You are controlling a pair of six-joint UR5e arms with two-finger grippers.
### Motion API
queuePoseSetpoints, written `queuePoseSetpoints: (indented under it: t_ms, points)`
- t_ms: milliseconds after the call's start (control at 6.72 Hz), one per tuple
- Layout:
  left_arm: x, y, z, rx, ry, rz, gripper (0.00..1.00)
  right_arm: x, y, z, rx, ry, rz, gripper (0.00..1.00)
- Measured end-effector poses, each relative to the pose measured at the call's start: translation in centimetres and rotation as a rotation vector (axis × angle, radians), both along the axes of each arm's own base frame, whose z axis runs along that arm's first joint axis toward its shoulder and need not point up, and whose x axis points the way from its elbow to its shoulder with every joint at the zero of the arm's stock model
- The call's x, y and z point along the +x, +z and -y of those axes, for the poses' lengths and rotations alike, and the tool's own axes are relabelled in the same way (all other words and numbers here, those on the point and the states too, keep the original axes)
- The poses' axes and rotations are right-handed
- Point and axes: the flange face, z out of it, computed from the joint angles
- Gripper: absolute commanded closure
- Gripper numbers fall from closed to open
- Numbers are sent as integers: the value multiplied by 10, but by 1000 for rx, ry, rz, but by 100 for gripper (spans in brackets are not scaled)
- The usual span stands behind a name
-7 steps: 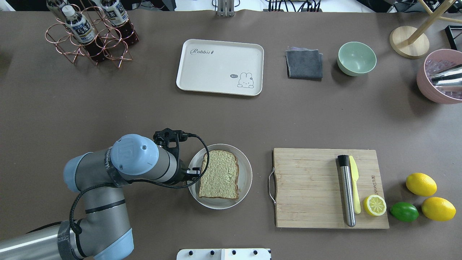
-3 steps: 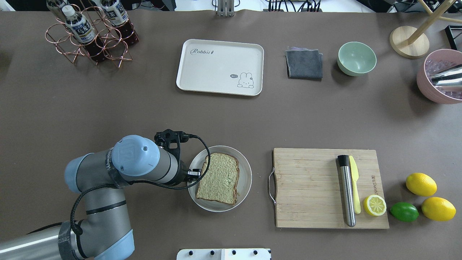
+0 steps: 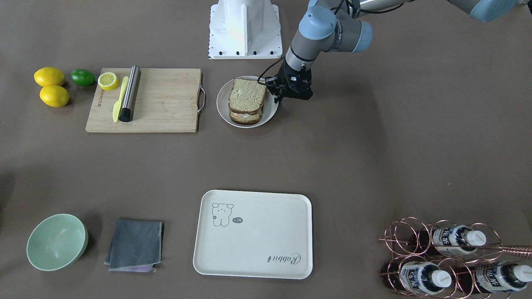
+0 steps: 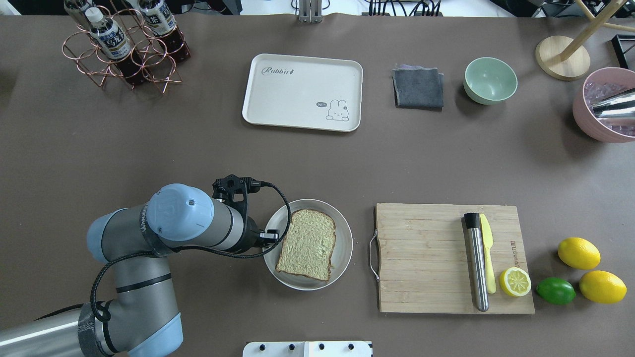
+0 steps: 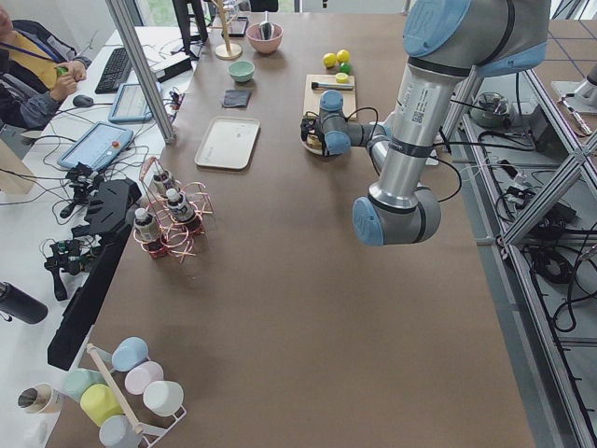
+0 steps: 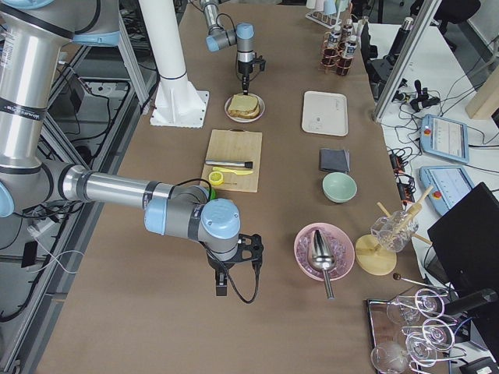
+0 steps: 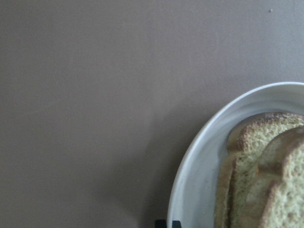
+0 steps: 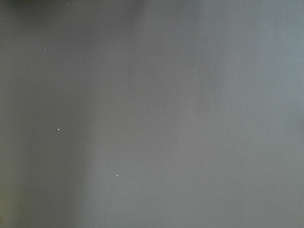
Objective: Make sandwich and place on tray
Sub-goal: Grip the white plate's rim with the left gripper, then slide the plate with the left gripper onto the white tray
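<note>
My left fingers (image 3: 277, 98) point down at the 9 o'clock rim of the round white plate (image 4: 343, 232), taking 12 o'clock as straight away from my base; in my wrist view the two dark tips sit close together with hardly a gap, right at that rim, but I cannot tell whether they pinch it or only touch it; on the plate lies the sandwich (image 4: 307, 244), two slices stacked with a pale layer between them, the top slice turned a little askew over the lower one; the wooden cutting board (image 4: 421, 258) lies near at 3 o'clock, its metal handle facing the plate; the tray (image 4: 297, 94) waits well apart at 12 o'clock, with nothing on it; my right fingers (image 6: 222, 288) hang far off at the other end of the counter, and whether they are open or closed I cannot tell; I judge the sandwich is built and the carry to the tray is not yet done; the risk is the thin rim: held at one edge, the plate could tip at 3 o'clock and shed the loose top slice; a push rather than a hold could drive it into the board's handle.
</note>
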Motion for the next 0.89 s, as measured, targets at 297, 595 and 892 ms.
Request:
queuePoseSetpoints:
  t_ms: [297, 595, 892]
  points:
    - [-8, -7, 9, -21, -32, -37, 100, 0, -1, 0, 1, 0, 2, 0]
    - [-21, -12, 24, -37, -35, -69, 100, -1, -1, -1, -1, 1, 9, 0]
    - [-46, -17, 75, -72, -52, -89, 100, -1, 0, -2, -2, 1, 11, 0]
